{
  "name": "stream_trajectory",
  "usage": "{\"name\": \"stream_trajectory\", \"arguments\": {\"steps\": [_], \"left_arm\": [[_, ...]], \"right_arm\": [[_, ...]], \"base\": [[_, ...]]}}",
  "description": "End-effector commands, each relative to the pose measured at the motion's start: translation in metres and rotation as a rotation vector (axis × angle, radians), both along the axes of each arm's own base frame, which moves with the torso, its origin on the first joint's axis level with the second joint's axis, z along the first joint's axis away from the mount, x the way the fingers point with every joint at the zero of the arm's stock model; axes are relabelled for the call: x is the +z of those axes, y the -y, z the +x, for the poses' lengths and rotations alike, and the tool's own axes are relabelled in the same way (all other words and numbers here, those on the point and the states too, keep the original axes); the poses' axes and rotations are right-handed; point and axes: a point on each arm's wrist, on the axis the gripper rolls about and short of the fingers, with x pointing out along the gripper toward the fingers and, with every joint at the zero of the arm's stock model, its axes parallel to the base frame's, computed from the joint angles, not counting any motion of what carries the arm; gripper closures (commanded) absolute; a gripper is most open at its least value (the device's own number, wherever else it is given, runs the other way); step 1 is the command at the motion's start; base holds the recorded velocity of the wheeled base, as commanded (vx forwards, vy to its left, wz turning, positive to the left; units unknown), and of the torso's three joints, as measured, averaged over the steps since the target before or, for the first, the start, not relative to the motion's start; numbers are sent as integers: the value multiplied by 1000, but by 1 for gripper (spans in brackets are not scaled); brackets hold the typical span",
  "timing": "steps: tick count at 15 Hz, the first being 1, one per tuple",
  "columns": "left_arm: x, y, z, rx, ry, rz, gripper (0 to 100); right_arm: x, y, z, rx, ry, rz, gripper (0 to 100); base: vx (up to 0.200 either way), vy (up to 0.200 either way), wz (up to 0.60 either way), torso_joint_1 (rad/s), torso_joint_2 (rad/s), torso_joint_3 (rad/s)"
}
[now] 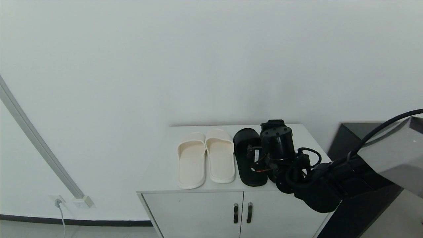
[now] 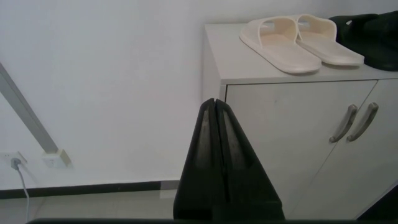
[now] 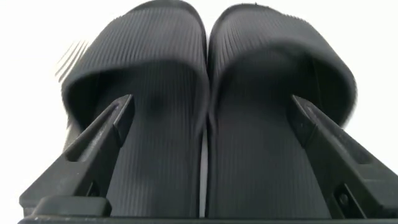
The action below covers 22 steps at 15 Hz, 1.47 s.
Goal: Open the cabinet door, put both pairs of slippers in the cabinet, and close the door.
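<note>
A white cabinet [image 1: 158, 180] stands against the wall, both doors shut, with two dark handles [image 1: 242, 213] at the middle. A cream pair of slippers [image 1: 205, 158] and a black pair [image 1: 246, 155] lie side by side on its top. My right wrist [image 1: 277, 145] hovers over the black pair. In the right wrist view my right gripper [image 3: 208, 118] is open, with one finger over each black slipper [image 3: 155, 124]. My left gripper [image 2: 214, 106] is shut on nothing, low in front of the left door [image 2: 280, 137], apart from the handles [image 2: 354, 122]. That view also shows the cream slippers [image 2: 298, 40] above.
A wall socket with a plugged-in cable [image 1: 57, 200] sits low at the left, under a slanted grey conduit strip [image 1: 33, 135]. A dark piece of furniture [image 1: 347, 132] stands right of the cabinet. The white wall is close behind the cabinet top.
</note>
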Motion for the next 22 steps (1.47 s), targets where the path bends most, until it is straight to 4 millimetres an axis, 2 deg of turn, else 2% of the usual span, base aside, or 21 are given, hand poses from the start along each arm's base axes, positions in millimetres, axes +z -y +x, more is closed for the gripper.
{"name": "stream_trajectory", "arguments": {"steps": [1, 7, 11, 12, 17, 20, 22], "left_arm": [[0, 0, 0, 0, 1, 0, 100], [0, 0, 0, 0, 1, 0, 100], [0, 0, 0, 0, 1, -2, 100], [0, 0, 0, 0, 1, -2, 100], [0, 0, 0, 0, 1, -2, 100], [0, 0, 0, 0, 1, 0, 100], [0, 0, 0, 0, -1, 0, 100]], "right_arm": [[-12, -3, 19, -9, 7, -28, 0], [-18, -4, 56, -26, 47, -15, 0], [-13, 0, 66, -35, 66, 2, 0], [-13, 0, 66, -35, 64, 1, 100], [-18, 1, 67, -37, 56, -12, 100], [6, 8, 54, -29, 84, -4, 100], [26, 19, 35, 17, 94, -18, 100]], "base": [[0, 0, 0, 0, 0, 0], [0, 0, 0, 0, 0, 0], [0, 0, 0, 0, 0, 0], [0, 0, 0, 0, 0, 0], [0, 0, 0, 0, 0, 0], [0, 0, 0, 0, 0, 0], [0, 0, 0, 0, 0, 0]]}}
